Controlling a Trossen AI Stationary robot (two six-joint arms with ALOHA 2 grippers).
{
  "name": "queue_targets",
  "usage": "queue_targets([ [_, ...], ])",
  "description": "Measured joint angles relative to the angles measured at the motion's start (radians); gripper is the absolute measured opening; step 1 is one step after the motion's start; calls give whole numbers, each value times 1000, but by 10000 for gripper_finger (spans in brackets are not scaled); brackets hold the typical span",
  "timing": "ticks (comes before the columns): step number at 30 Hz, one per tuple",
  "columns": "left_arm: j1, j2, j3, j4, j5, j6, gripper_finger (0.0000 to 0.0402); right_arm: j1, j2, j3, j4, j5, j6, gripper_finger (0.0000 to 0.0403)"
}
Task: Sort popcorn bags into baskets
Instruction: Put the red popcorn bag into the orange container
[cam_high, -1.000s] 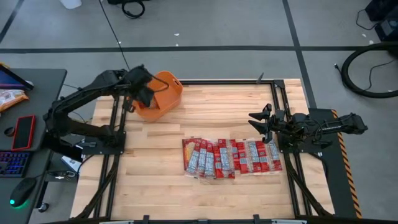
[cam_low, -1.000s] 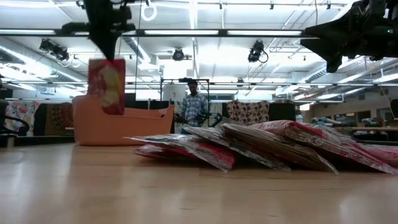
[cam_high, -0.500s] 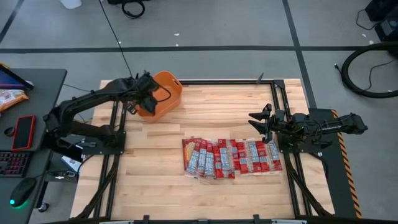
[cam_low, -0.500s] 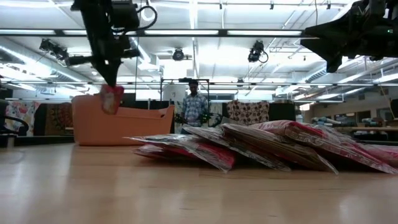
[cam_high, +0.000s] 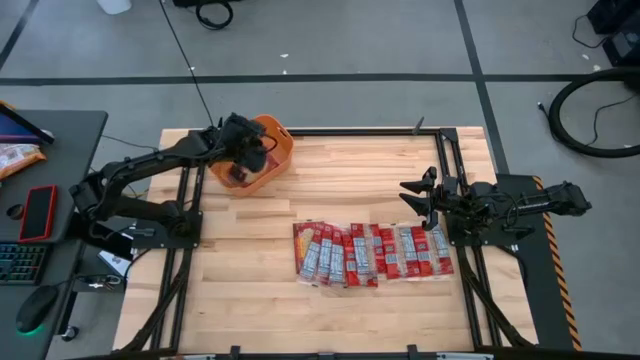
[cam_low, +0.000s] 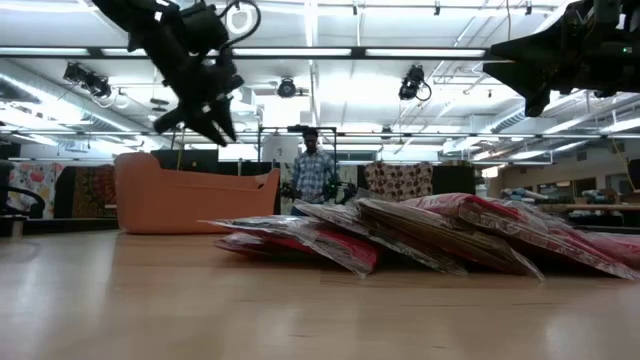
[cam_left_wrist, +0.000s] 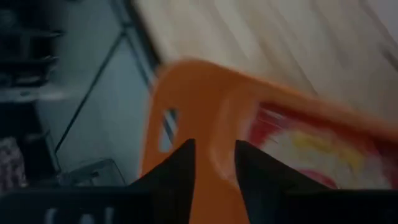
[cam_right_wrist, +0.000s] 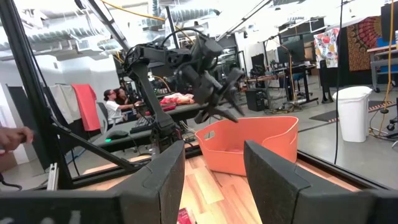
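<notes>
The orange basket (cam_high: 278, 150) stands at the table's far left; it also shows in the low view (cam_low: 195, 195) and in the right wrist view (cam_right_wrist: 249, 146). My left gripper (cam_high: 252, 152) hangs open over its inside, above the rim (cam_low: 200, 125), holding nothing. One red popcorn bag (cam_left_wrist: 311, 149) lies inside the basket. Several more popcorn bags (cam_high: 370, 252) lie in an overlapping row at the table's middle, leaning on one another (cam_low: 400, 235). My right gripper (cam_high: 408, 197) waits open above the table's right side, beyond the row's far edge.
Dark frame rails (cam_high: 185, 215) run along the table's left and right sides. A desk at the left carries a red phone-like slab (cam_high: 40, 212) and a keyboard. A person (cam_low: 313, 170) stands in the room beyond the table, and others sit there (cam_right_wrist: 115, 102). Bare wood lies near the front edge.
My left gripper carried a hanging popcorn bag to the right over the basket and lowered it behind the wall. It then opened and let go, so the bag now lies in the basket. The gripper has tipped and stands open above the rim.
</notes>
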Motion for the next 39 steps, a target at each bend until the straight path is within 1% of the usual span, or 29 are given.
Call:
queue_targets([
  [3, -57, 5, 0, 20, 38, -198, 143, 0, 0, 0, 0, 0, 0, 170],
  [5, -127, 39, 1, 22, 52, -345, 147, 0, 0, 0, 0, 0, 0, 170],
  [7, -205, 80, 0, 23, 39, -475, 148, 0, 0, 0, 0, 0, 0, 170],
  [9, -285, 122, 0, 44, 6, -565, 148, 0, 0, 0, 0, 0, 0, 170],
  [14, -465, 228, 0, 78, -65, -733, 148, 0, 0, 0, 1, 0, 0, 170],
  [17, -547, 272, 0, 83, -86, -815, 148, 0, 0, 0, 0, 0, 0, 170],
  [20, -626, 309, 0, 101, -132, -893, 149, 0, 0, 0, 0, 0, 0, 170],
  [24, -724, 354, 1, 133, -147, -967, 149, 0, 0, 0, 0, 0, 0, 170],
  [27, -799, 392, 1, 186, -183, -963, 149, 0, 0, 0, 0, 0, 0, 170],
  [30, -869, 434, 1, 256, -199, -911, 149, 0, 0, 0, 0, 0, 0, 170],
  [32, -910, 463, 1, 291, -204, -841, 149, 0, 0, 0, 0, 0, 0, 170],
  [37, -1000, 527, 2, 332, -316, -579, 149, 0, 0, 0, 0, 0, 0, 170],
  [39, -1017, 547, 2, 333, -329, -502, 149, 0, 0, 0, 0, 0, 0, 170],
])
